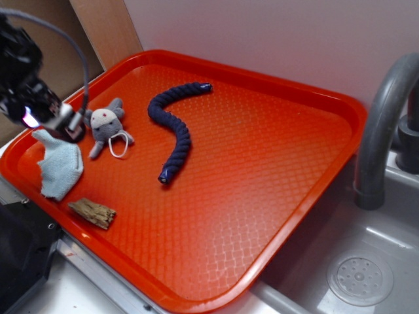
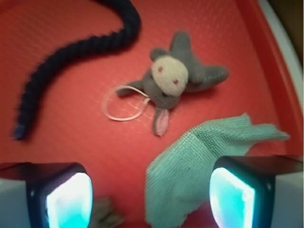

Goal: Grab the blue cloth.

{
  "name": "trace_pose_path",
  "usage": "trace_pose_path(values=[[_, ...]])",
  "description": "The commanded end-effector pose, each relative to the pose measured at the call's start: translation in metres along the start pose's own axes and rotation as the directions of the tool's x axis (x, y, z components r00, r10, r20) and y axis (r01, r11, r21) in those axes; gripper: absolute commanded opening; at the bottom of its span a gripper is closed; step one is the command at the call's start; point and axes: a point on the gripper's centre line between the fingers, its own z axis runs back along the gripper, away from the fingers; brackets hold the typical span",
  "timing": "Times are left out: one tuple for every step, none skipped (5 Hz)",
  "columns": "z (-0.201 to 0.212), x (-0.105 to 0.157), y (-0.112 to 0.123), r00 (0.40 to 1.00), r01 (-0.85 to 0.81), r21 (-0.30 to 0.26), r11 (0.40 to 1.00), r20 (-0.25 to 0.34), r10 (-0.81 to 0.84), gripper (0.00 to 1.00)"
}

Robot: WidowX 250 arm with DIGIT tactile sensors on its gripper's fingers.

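1. At the left end of the red plastic tray (image 1: 275,196) lies the small pale light-blue terry cloth (image 1: 60,169), soft and rumpled, with a pointed corner reaching up toward the arm.
2. Over that corner hangs the black gripper (image 2: 149,194); in the exterior view it sits just above the cloth's top.
3. From the wrist view, its two fingers (image 2: 61,194) stand wide apart, and nothing is clamped. The cloth lies between them, nearer the right-hand finger, which covers part of its edge.
4. Whether either finger touches the cloth cannot be told.
5. Just beside the cloth, further into the tray, lies the grey plush mouse toy (image 1: 107,124) with a pale face and a thin white loop.
6. Beyond the mouse curves the long dark navy braided rope (image 1: 174,127).
7. Near the tray's front rim, close to the cloth, rests a small brown piece of wood (image 1: 92,212).
8. To the tray's right is a grey sink (image 1: 366,275) with a curved grey tap (image 1: 380,131).
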Motion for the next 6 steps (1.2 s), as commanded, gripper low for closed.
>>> trace_pose_path(values=[[-0.052,-0.008,0.0,0.984,0.16,0.033,0.987,-0.087,-0.157,1.0],[-0.065,-0.008,-0.004,0.957,0.27,0.043,0.962,-0.126,-0.263,1.0],[-0.065,-0.011,0.008,0.957,0.263,0.048,0.964,-0.144,-0.253,0.0],[-0.063,-0.011,0.024,0.965,0.232,0.04,0.972,-0.138,-0.225,0.0],[-0.061,-0.013,0.031,0.968,0.216,0.031,0.976,-0.138,-0.21,0.0],[-0.056,-0.015,0.032,0.966,0.225,0.036,0.974,-0.137,-0.219,0.0]])
